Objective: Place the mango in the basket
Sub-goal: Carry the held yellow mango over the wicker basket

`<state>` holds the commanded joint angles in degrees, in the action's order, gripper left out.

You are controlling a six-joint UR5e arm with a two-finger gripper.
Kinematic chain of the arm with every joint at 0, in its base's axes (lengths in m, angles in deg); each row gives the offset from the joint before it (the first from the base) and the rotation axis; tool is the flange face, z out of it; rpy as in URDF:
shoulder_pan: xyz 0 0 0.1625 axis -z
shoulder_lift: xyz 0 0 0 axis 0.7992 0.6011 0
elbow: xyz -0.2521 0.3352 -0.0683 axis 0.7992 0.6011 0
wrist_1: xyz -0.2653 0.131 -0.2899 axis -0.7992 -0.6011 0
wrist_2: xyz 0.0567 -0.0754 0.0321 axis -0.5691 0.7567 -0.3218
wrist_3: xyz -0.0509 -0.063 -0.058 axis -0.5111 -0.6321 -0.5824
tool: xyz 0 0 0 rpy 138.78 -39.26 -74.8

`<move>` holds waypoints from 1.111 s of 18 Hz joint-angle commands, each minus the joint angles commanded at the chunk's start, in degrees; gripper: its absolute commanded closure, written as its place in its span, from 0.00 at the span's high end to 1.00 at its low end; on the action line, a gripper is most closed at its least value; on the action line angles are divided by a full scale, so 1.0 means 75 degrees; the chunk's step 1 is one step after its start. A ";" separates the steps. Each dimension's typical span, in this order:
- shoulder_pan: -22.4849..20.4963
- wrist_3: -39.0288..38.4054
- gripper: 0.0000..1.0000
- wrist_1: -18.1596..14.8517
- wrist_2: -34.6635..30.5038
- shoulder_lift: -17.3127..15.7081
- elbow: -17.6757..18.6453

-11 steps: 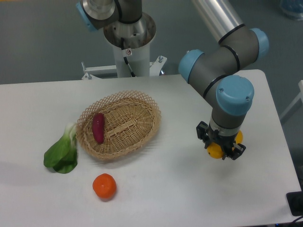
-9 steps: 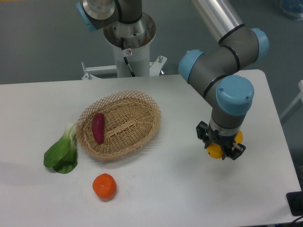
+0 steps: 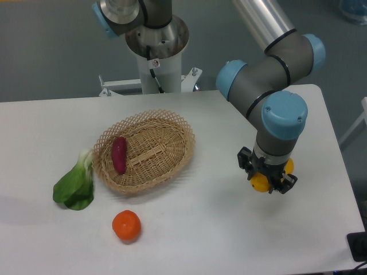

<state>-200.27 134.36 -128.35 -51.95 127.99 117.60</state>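
Camera view from the front shows the pincer (image 3: 267, 179) pointing down at the right side of the white tabletop (image 3: 200, 229), its fingers set on either side of the mango (image 3: 261, 182) and clamped on it. Only yellow bits of the fruit show beneath the wrist. Well apart to the left sits the basket (image 3: 144, 150), with a purple sweet potato (image 3: 118, 154) lying in its left half. A leafy green (image 3: 74, 186) lies just beside the basket's left rim, and a tangerine (image 3: 126, 225) rests nearer the front edge
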 joint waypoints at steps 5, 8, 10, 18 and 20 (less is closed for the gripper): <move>0.0187 -0.0094 0.58 -0.0035 -0.0047 -0.0128 0.0268; 0.0491 -0.0082 0.58 0.0012 0.0000 -0.0608 0.0936; 0.0795 -0.0082 0.58 0.0023 -0.0023 -0.0948 0.1404; 0.1874 -0.0012 0.58 0.0059 -0.0047 -0.1933 0.2824; 0.2190 -0.0035 0.58 0.0059 -0.0047 -0.1969 0.2953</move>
<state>-183.85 134.10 -127.91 -52.30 113.23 139.74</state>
